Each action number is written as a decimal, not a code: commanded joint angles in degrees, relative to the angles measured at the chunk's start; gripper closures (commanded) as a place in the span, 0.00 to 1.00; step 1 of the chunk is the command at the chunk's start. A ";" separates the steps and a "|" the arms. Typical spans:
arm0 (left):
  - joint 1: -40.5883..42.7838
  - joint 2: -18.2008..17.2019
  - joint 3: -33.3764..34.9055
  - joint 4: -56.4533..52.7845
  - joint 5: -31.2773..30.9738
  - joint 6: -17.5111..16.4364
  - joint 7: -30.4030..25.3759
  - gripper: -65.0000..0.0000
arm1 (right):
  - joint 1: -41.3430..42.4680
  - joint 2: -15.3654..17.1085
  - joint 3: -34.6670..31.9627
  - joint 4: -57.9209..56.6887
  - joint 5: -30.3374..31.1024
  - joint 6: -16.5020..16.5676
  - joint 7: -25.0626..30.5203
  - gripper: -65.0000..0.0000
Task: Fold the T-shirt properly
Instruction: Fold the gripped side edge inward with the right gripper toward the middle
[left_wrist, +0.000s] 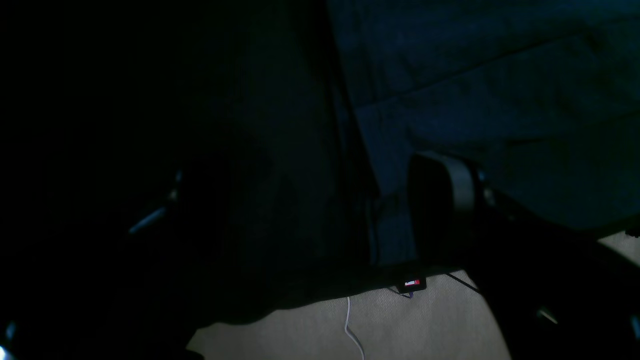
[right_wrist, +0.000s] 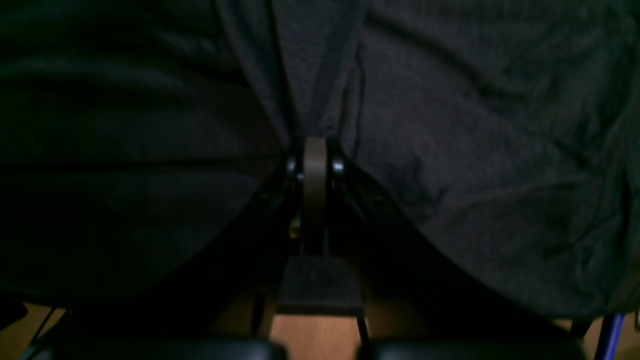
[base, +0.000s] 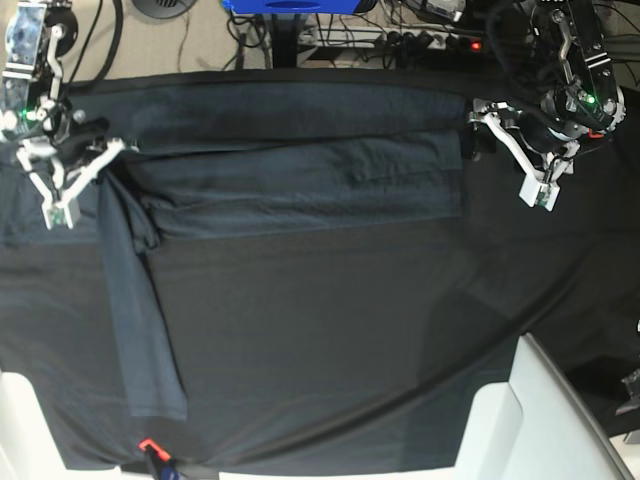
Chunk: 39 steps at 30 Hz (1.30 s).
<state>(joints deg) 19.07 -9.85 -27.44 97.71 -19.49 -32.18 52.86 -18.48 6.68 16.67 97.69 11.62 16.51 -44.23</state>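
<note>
Right end effector (base: 62, 165), at the far left of the base view, was clamped tight on a bunched fold of the T-shirt (base: 300, 175). In the right wrist view its two fingers (right_wrist: 315, 170) met flat together, with dark grey knit gathered right at the tips and draping away on both sides. From that pinch a long narrow strip of the shirt ran down the left part of the table (base: 400, 330) toward the near edge, ending just short of a small orange clip (base: 147, 444).

Left end effector (base: 520, 150), at the far right of the base view, stood with its black fingers spread wide, holding nothing. It sat just beside the right-hand edge of the shirt; contact with the cloth could not be told. In the left wrist view only one finger pad (left_wrist: 457, 185) showed clearly, lying over bluish-grey fabric, the rest lost in shadow.

The shirt's main body lay as a wide, roughly rectangular folded band across the far part of the table, spanning between the two end effectors, with a horizontal crease through the middle. Black cloth covered the table everywhere around it. A white panel (base: 500, 430) sat at the near right corner. Cables and a blue object (base: 290, 5) lay beyond the far edge.
</note>
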 joint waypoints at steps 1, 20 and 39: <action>-0.21 -0.75 -0.21 0.79 -0.34 -0.21 -1.12 0.19 | -0.20 0.58 1.31 1.17 0.21 -0.03 0.75 1.00; -0.21 -0.75 -0.03 0.71 -0.34 -0.21 -0.95 0.19 | -5.04 -2.77 4.04 0.82 3.99 0.15 0.58 1.00; 0.49 -0.75 -0.56 0.79 -0.34 -0.21 -1.12 0.19 | 27.40 3.30 3.69 -21.78 3.64 0.15 -1.62 0.65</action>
<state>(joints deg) 19.55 -9.93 -27.64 97.60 -19.29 -32.18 52.66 8.69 9.43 20.21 74.37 15.35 17.30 -46.44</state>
